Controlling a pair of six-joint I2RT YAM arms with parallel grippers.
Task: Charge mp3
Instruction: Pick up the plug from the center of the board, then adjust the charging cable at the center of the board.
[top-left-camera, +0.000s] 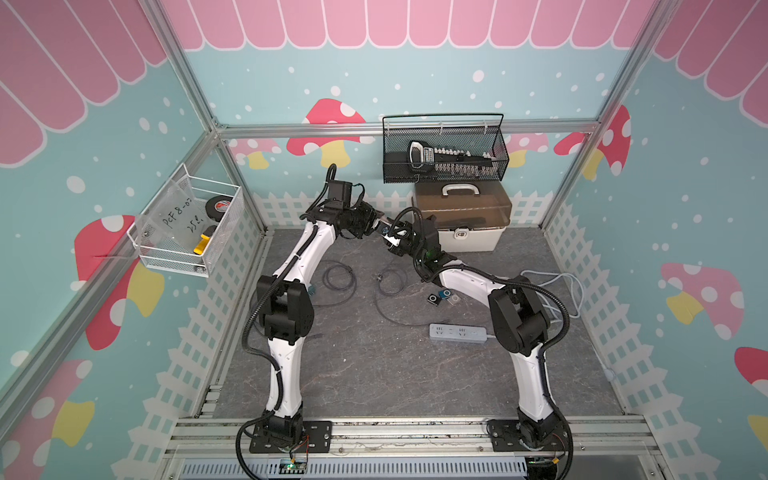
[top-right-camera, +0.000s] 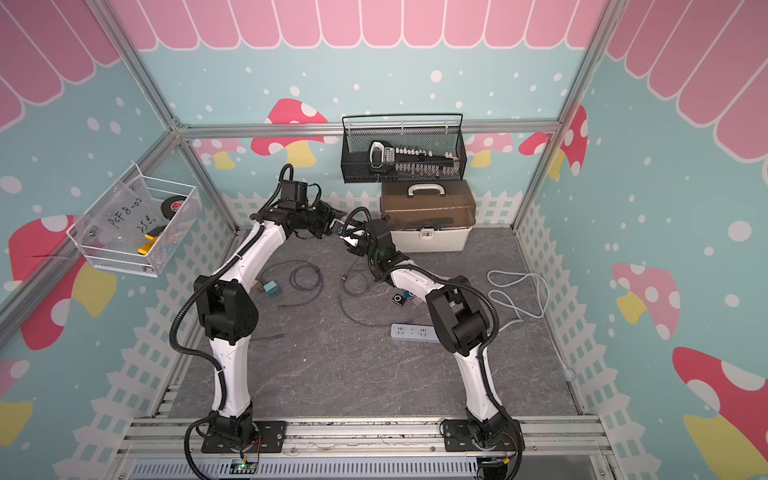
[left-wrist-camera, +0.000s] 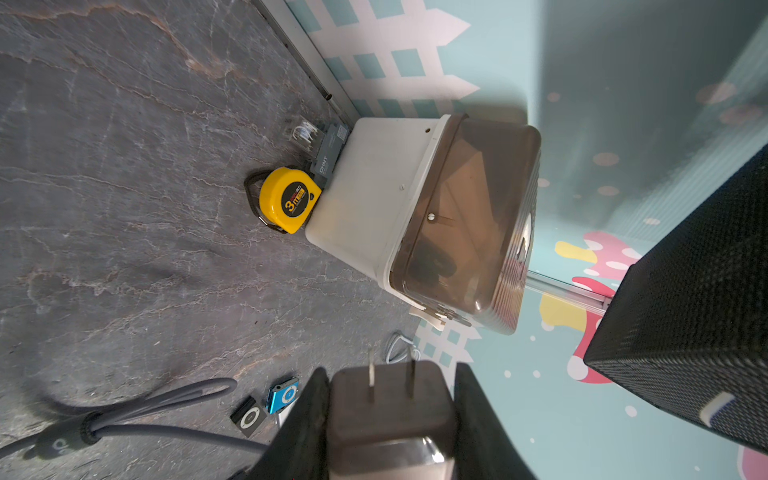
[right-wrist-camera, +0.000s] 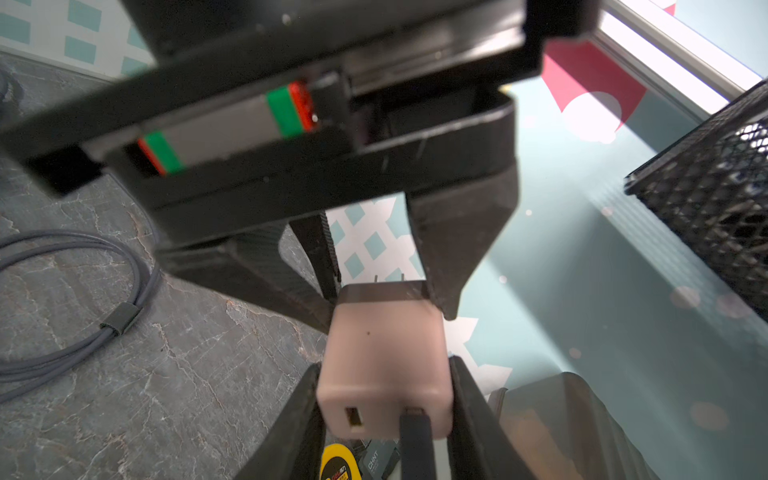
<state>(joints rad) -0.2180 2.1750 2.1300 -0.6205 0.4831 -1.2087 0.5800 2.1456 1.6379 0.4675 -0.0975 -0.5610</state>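
Left end effector (left-wrist-camera: 391, 369), right end effector (right-wrist-camera: 384, 362): both my jaws part-closed, clamping the wall charger (left-wrist-camera: 390, 411) mid-air | reason: likely a handover to aim the prongs at the power strip (top-left-camera: 457, 333) | black mp3 player (left-wrist-camera: 248, 417), blue mp3 player (left-wrist-camera: 283, 392): on desk (top-left-camera: 374, 374), seemingly uncabled.

Yellow tape measure (left-wrist-camera: 289, 199): "3m" on its round black label, the smaller print is unreadable. Grey block (left-wrist-camera: 328, 156) just beside it, against the white box (left-wrist-camera: 365, 187): "CHNT", which also reads on the grey block (right-wrist-camera: 374, 459) in the right wrist view. Clear sheet (top-left-camera: 179, 216) in the white wire basket (top-left-camera: 174, 259), handwritten, in both top views: "PCF 8-0", next character unclear, then "25" plus an unclear mark
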